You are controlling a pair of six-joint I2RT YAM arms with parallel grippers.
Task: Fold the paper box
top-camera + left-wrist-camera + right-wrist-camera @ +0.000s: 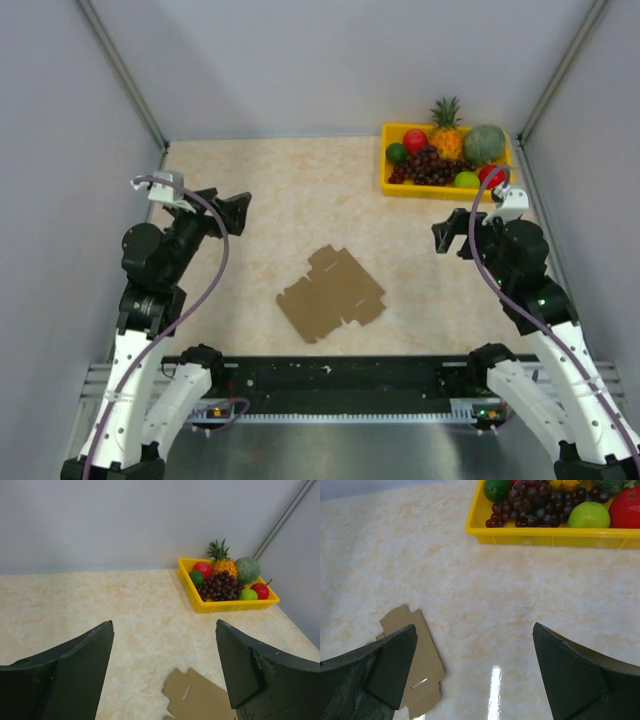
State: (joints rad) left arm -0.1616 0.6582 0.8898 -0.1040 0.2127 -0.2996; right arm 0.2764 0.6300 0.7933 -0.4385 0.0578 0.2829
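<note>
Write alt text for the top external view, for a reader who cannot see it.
A flat, unfolded brown paper box lies untouched in the middle of a marbled table. The left claw and right claw hover either side of it, and a yellow tray of fruit sits in the far right corner.

- We're in a robot lab test cell here: plain grey panel walls (300, 60) box in a marble-look table (260, 190).
- We see a left arm (155, 260) and a right arm (520, 265) on a metal rail (340, 410).

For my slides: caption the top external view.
Flat paper box untouched between open left gripper and right gripper; fruit tray at back.
</note>
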